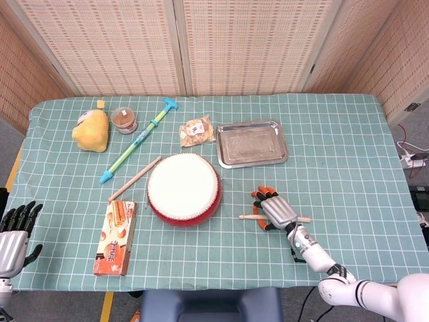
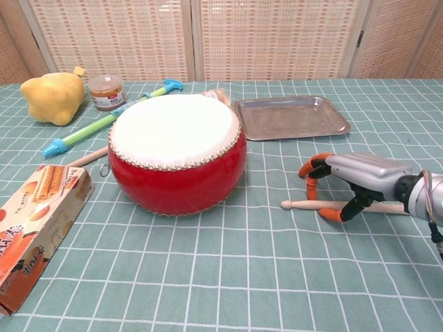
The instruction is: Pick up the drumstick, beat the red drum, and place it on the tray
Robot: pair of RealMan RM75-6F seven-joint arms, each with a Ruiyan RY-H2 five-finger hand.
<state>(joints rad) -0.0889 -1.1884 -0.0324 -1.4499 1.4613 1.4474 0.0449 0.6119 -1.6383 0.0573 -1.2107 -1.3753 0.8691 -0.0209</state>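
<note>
The red drum [image 1: 183,188] [image 2: 176,152] with its white skin stands at the table's middle. To its right a wooden drumstick [image 1: 249,217] [image 2: 297,205] lies flat on the cloth. My right hand [image 1: 273,208] [image 2: 349,174] arches over the stick's middle, with its fingers [image 2: 309,173] planted on the far side and its thumb [image 2: 333,214] on the near side. The stick still rests on the table. An empty metal tray [image 1: 251,143] [image 2: 291,116] sits behind the drum to the right. My left hand [image 1: 15,231] hangs off the table's left front corner, fingers apart and holding nothing.
A second drumstick [image 1: 134,179] [image 2: 86,158] lies left of the drum. A snack box [image 1: 116,237] [image 2: 31,235] is at the front left. At the back stand a yellow plush [image 1: 92,130], a jar [image 1: 125,120], a green-blue toy [image 1: 139,139] and a snack packet [image 1: 196,131].
</note>
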